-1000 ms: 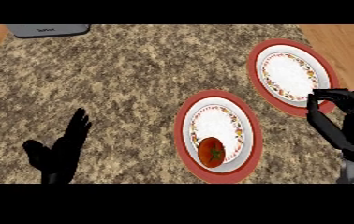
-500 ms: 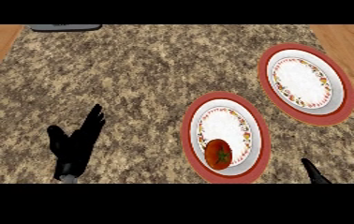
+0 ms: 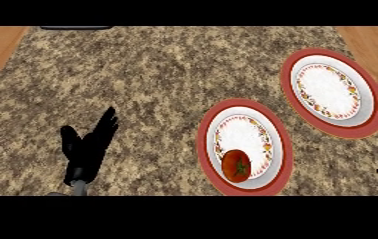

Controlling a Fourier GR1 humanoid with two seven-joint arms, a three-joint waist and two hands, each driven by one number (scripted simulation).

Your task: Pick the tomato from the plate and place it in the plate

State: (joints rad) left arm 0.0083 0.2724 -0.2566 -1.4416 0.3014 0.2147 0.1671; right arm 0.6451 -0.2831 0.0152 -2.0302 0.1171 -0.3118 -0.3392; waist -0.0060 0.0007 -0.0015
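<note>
Gone from view is the right hand; left hand (image 3: 87, 150) is resting open, tomato (image 3: 237, 166) sitting on near plate (image 3: 275, 175).

A tomato (image 3: 237, 166) lies at the six o'clock rim of the near plate (image 3: 249, 128). A second plate (image 3: 331, 68) sits at two o'clock. The left hand (image 3: 87, 149) rests open at eight o'clock.

Single head view, looking steeply down onto counter (image 3: 148, 73) top.
</note>
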